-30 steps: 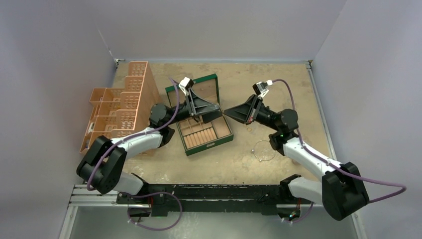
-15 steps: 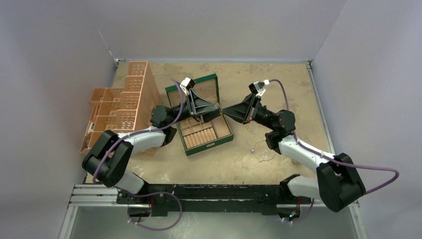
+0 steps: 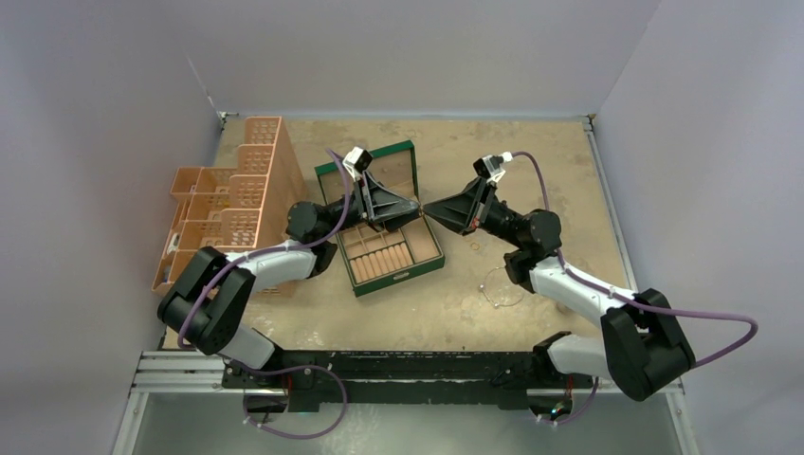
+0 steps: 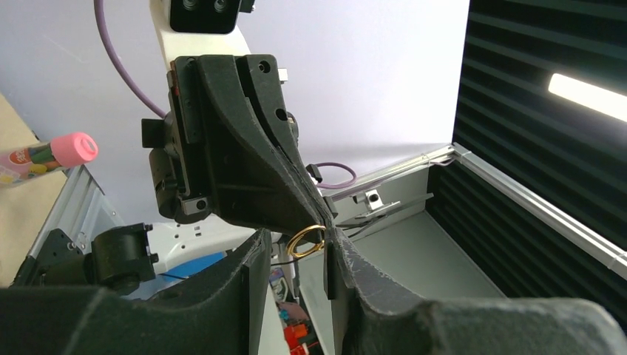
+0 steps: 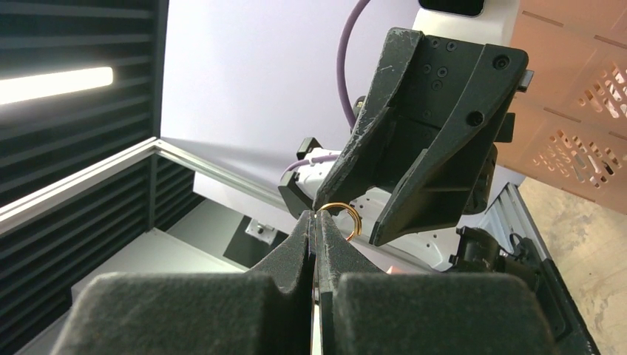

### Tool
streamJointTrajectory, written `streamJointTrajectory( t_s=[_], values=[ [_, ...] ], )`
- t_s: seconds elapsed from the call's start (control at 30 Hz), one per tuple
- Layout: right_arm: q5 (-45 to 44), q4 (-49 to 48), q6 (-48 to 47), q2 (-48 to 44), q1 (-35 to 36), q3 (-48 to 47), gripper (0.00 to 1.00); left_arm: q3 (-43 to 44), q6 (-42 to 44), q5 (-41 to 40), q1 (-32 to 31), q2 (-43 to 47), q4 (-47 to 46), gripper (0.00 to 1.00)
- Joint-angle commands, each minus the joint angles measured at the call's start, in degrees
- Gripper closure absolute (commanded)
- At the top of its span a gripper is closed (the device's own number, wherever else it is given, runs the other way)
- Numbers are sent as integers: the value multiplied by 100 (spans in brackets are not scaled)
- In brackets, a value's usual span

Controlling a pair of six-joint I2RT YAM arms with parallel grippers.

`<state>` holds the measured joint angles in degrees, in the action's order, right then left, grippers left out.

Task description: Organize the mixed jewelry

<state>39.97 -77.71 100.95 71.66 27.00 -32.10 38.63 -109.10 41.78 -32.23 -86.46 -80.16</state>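
Top external: left gripper [image 3: 413, 206] and right gripper [image 3: 429, 208] meet tip to tip in the air over the far right edge of the green box [image 3: 399, 278]; wire hoop [image 3: 502, 287] lies on the table, well apart

Left wrist: left jaws part open, one either side of a gold ring [image 4: 306, 242], apparently not clamping it yet; right gripper [image 4: 317, 219] pinches the ring's rim

Right wrist: right gripper [image 5: 314, 220] fully closed on the gold ring [image 5: 341, 218], left gripper [image 5: 353, 222] straddling it

Risk: if the right releases before the left pads bite, the ring drops, maybe outside the box; an off-centre squeeze on the thin rim could flick it away
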Motion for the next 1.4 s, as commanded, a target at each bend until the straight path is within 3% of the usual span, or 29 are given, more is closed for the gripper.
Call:
streamJointTrajectory(
  t_s=[0.0,0.43,0.63,0.8,0.83,0.93,1.0,1.1,1.3,1.37],
  values=[
    [-129,-176,-102,-114,24,-86,100,119,-136,49,4,258,-448,69],
    [-284,-234,-15,-126,29,4,100,198,-40,140,-2,497,-71,80],
    [-331,-174,-54,-174,24,39,100,150,68,77,-1,551,64,100],
    [-346,157,-288,-355,26,103,100,67,282,-18,-2,604,170,100],
    [-311,239,-314,-395,29,129,93,51,367,-47,2,641,269,100],
    [-431,240,-335,-573,12,301,57,10,747,-110,7,851,836,100],
    [-446,-116,-347,-667,-29,466,44,8,1000,-191,7,1027,1387,100],
    [-404,-2,-541,-797,-97,570,38,186,1318,-206,11,1208,2131,100],
    [-652,3043,-2800,-1170,-92,-492,32,583,2127,-319,9,1566,3881,100],
    [-788,3542,-3145,-1304,-92,-669,31,600,2295,-421,7,1663,4198,100]
  ],
)
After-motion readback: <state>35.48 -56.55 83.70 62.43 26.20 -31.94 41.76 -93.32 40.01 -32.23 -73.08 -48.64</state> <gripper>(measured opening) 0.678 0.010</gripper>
